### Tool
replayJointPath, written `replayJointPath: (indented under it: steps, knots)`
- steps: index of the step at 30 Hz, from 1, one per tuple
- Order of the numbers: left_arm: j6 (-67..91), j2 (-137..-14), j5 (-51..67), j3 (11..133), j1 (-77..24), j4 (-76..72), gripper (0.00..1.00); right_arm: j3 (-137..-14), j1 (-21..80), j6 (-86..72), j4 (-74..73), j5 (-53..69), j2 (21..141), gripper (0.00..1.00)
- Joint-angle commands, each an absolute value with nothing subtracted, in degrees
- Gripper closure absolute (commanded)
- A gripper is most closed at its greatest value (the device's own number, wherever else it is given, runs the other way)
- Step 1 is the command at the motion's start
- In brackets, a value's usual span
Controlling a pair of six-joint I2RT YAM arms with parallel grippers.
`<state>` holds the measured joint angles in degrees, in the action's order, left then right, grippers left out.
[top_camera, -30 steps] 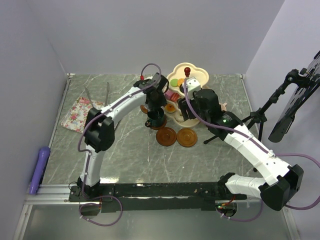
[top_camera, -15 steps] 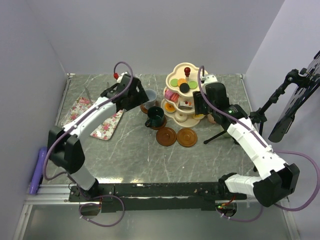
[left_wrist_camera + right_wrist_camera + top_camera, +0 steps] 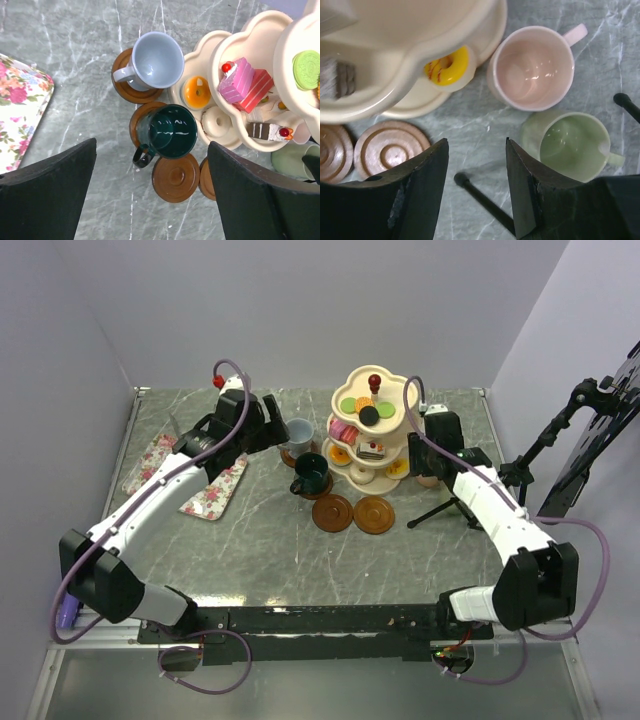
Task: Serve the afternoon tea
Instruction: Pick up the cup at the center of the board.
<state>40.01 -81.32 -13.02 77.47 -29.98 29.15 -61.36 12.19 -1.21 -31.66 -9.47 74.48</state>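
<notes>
The cream three-tier stand [image 3: 352,468] with a red knob [image 3: 374,380] holds small cakes; the left wrist view shows a pink cake [image 3: 236,80] and an orange doughnut [image 3: 196,92]. The grey-blue mug [image 3: 153,60] and the dark green mug [image 3: 166,131] each stand on a brown saucer. Two saucers [image 3: 332,512] lie bare in front. The pink mug [image 3: 532,67] and the light green mug [image 3: 572,145] stand on the table right of the stand. My left gripper [image 3: 268,432] is open and empty, high over the mugs. My right gripper [image 3: 477,142] is open and empty above the table beside the light green mug.
The floral tray [image 3: 195,490] lies at the left with thin tongs [image 3: 175,428] behind it. A black tripod [image 3: 448,506] stands right of the saucers, one leg [image 3: 480,197] under my right gripper. A purple object [image 3: 66,612] lies at the near left edge.
My left gripper has left the dark green mug on its saucer and drawn back to the left. My right gripper has moved off the stand to its right side, over the pink and light green mugs.
</notes>
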Motion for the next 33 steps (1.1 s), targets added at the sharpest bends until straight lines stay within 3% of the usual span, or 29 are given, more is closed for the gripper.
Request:
replayJointPath:
  steps: [1, 10, 33]
  knots:
    - [36.74, -78.23, -14.85, 76.64, -30.06, 27.59, 0.04, -61.96, 9.93, -0.53, -26.81, -7.56, 77.42, 0.44]
    - [35.24, -75.76, -16.0, 74.88, -29.8, 28.56, 0.03, -64.51, 7.74, 3.95, -26.28, -6.77, 85.34, 0.48]
    - [36.47, -73.13, -16.17, 72.51, -29.62, 28.65, 0.03, -63.11, 6.42, 10.02, -19.86, -6.16, 90.96, 0.45]
